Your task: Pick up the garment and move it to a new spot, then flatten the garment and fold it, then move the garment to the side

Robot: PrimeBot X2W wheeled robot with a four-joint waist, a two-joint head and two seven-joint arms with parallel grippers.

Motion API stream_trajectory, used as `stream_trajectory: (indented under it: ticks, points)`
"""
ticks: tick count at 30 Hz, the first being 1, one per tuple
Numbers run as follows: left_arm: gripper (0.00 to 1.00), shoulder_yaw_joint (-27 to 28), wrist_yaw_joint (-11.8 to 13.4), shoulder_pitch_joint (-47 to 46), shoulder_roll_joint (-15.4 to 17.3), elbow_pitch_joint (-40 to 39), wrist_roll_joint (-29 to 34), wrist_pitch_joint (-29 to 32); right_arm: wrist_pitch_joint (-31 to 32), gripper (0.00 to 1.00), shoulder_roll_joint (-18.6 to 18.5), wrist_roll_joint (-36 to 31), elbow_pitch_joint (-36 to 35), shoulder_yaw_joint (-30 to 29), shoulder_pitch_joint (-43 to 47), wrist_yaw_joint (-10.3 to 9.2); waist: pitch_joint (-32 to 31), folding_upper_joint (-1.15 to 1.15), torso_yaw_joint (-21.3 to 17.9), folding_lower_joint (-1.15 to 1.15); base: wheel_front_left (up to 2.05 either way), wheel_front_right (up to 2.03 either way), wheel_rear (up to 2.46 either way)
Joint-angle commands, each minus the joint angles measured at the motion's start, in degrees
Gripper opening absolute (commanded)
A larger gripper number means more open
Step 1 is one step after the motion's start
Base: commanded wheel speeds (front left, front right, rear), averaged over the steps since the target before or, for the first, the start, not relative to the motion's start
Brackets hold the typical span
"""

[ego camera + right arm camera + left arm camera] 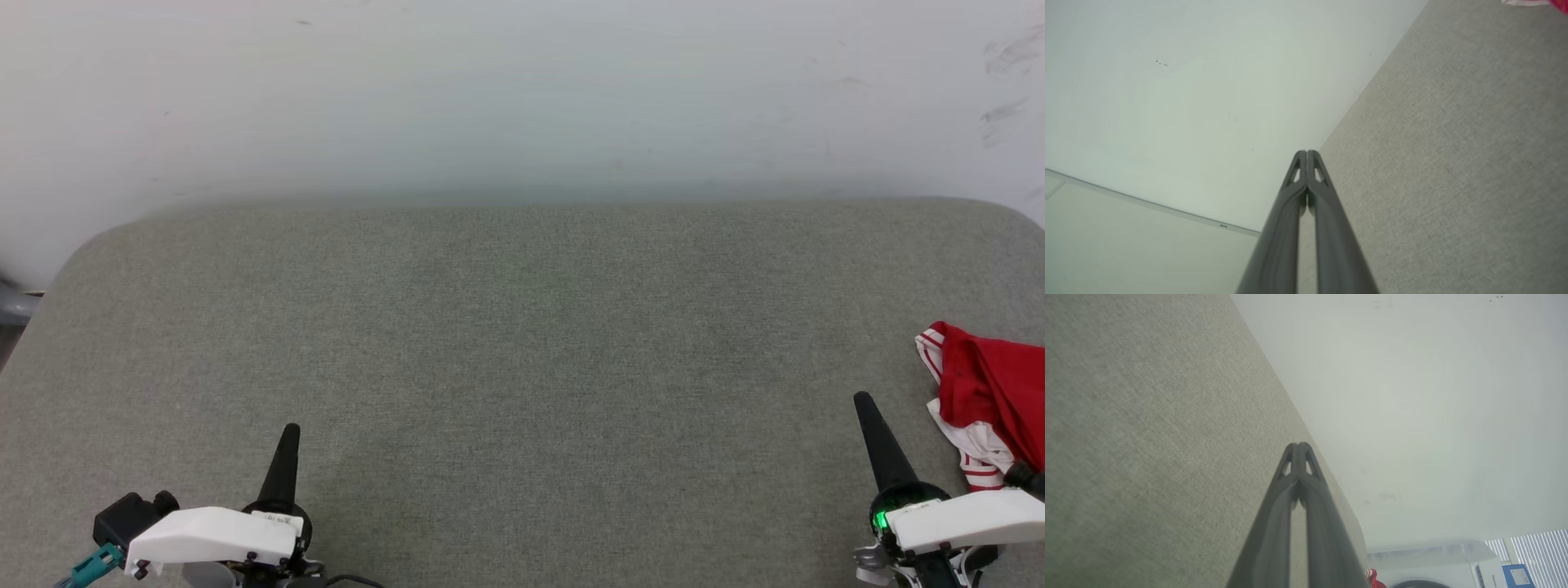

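**Head view:** My left hand (291, 433) sits at the near left and my right hand (864, 402) at the near right. Each has its two fingers pressed together into one point aimed at the far wall (522, 98), and each grips nothing. I judge this a parked pose, arms drawn back to my body and wrists level. The garment (988, 384) lies bunched at the right edge of the desk (522, 327), just right of my right hand and not touching its fingers. Red cloth and striped white trim show, and the rest runs out of the picture. A heap off to that side fits either a shirt waiting to be fetched or one set aside after folding. I cannot tell which.

**Left wrist view:** My left hand (1299, 447) is closed tip to tip and hangs well above the grey desk (1147, 416). A scrap of the garment (1374, 577) shows far off past the fingers.

**Right wrist view:** My right hand (1306, 153) is likewise closed. A corner of the garment (1557, 4) shows to its right.
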Motion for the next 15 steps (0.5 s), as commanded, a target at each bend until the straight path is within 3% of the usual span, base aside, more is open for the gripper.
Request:
stream_trajectory:
  ticks: [1, 15]
  points:
    - [0.0, 0.3, -0.4, -1.4, -0.2, -0.6, -1.2, 0.4, 0.3, 0.0, -0.1, 1.4, -0.1, -0.2, -1.3, 0.0, 0.0, 0.0, 0.0, -0.01, 0.0, 0.0, 0.0]
    - [0.0, 1.3, -0.9, -2.1, -0.6, -0.6, -8.3, 2.3, 0.8, 0.0, -0.1, 9.1, 1.6, -0.4, -2.6, 0.0, 0.2, 0.0, 0.0, -0.01, 0.0, 0.0, 0.0]
